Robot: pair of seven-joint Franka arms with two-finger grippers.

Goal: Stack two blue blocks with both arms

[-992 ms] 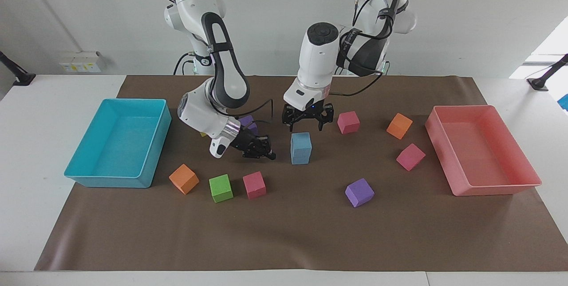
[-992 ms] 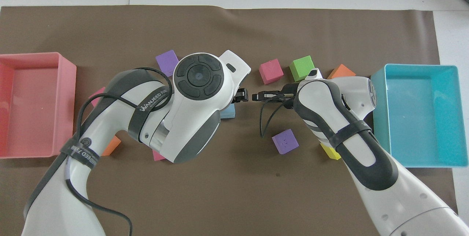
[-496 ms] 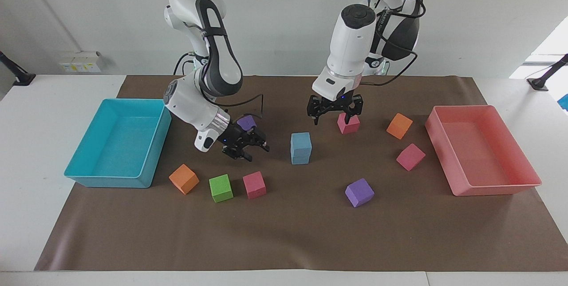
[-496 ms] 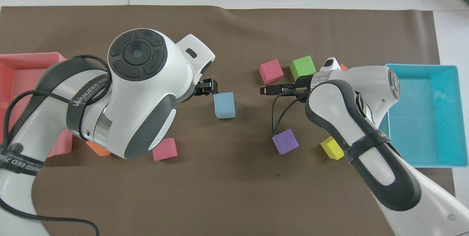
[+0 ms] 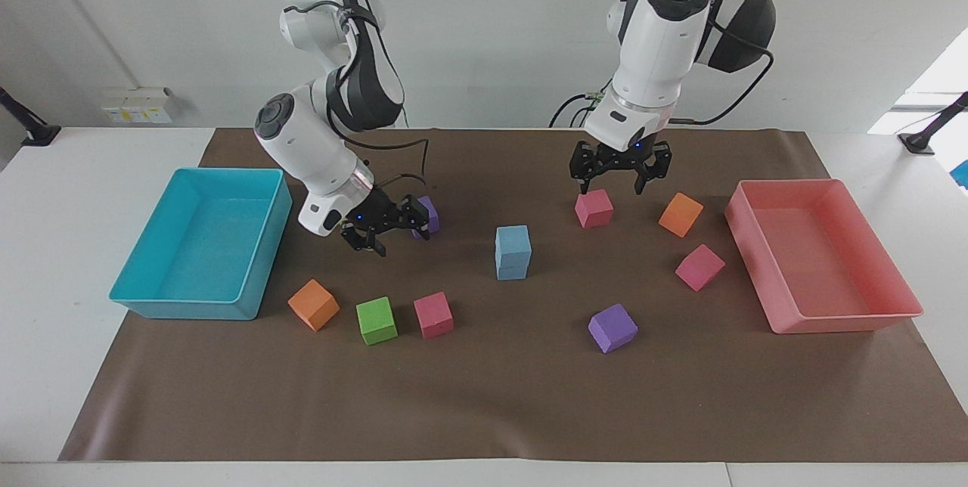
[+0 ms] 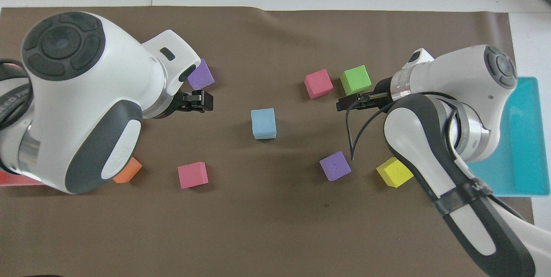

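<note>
Two blue blocks [image 5: 513,252] stacked mid-mat, one squarely atop other, column upright, long axis vertical. Facing view shows both tiers; overhead view shows only top face [image 6: 263,123]. Left gripper [image 5: 620,183] over mat, fingers spread, empty. Right gripper [image 5: 386,232] up beside purple cube [image 5: 427,214], fingers apart, empty. Yellow cube [image 6: 394,172] visible overhead only, arm hides it facing.

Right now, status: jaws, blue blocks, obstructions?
Left gripper open, empty, above mat. Right gripper open, empty. Blue blocks stacked mid-table. Nothing obstructing.
</note>
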